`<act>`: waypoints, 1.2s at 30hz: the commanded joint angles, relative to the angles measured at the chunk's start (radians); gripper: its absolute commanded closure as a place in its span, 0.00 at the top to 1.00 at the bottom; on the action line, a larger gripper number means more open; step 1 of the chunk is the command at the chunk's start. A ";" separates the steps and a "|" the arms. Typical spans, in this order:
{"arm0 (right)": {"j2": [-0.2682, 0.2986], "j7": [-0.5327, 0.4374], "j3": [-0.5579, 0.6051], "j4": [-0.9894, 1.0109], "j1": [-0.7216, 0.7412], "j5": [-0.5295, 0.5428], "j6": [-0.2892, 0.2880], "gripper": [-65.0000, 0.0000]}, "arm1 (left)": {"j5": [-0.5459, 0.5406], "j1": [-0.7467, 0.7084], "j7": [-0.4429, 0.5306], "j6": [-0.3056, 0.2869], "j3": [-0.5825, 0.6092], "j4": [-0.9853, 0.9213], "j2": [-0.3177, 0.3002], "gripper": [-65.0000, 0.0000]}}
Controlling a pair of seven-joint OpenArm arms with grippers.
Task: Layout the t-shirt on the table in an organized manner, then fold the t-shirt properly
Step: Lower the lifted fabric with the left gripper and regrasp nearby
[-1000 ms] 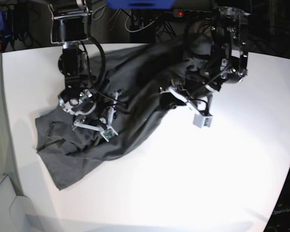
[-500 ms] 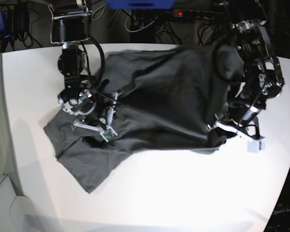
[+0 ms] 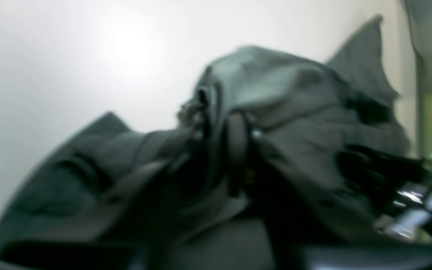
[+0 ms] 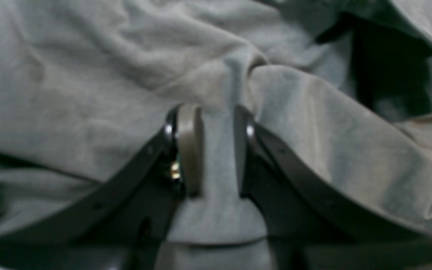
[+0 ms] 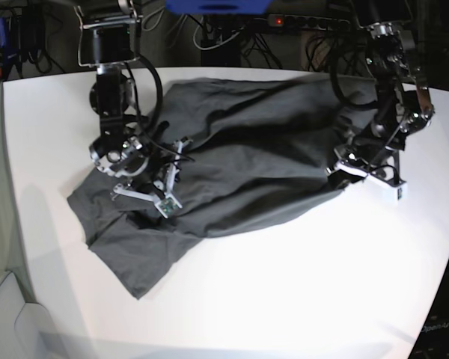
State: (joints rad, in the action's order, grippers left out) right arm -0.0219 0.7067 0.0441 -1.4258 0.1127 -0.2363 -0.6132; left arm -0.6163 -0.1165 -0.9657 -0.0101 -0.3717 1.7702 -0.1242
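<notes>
The dark grey t-shirt (image 5: 239, 164) lies rumpled and spread across the white table (image 5: 284, 284), its lower corner pointing to the near left. My right gripper (image 5: 153, 196) rests on the shirt's left part. The right wrist view shows that gripper (image 4: 218, 127) part open, with cloth of the t-shirt (image 4: 88, 75) beneath and between its fingers. My left gripper (image 5: 343, 170) sits at the shirt's right edge. In the blurred left wrist view, the t-shirt (image 3: 294, 150) bunches around the left gripper (image 3: 218, 146); whether the jaws still pinch the cloth does not show.
Beyond the table's far edge hang cables and a power strip (image 5: 284, 21). The table's left edge (image 5: 7, 187) curves close to the shirt's left corner. Bare white tabletop (image 3: 69, 56) stretches in front of the shirt and to the right.
My left arm dragged the shirt's right side out to the right, spreading the cloth wider, then drew back a little toward the far side. The right gripper stayed where it was.
</notes>
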 commanded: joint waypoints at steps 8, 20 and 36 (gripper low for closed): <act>-0.003 -0.015 0.000 -0.014 0.018 0.008 0.000 0.26 | 0.003 -0.053 0.004 -0.006 -0.048 0.107 0.010 1.00; -0.005 -0.019 0.003 -0.014 0.022 0.007 0.000 0.26 | 0.003 0.113 0.003 -0.015 -0.212 -0.112 0.030 1.00; -0.002 -0.020 0.003 -0.014 0.048 0.005 0.000 0.26 | 0.013 0.166 -0.123 -0.004 0.155 -0.227 0.005 1.00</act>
State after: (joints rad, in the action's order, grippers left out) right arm -0.0238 0.7055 0.0471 -1.4246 0.1406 -0.2386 -0.6128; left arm -0.5949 0.0330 -1.1007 -0.0147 -0.2100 1.5143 -0.0978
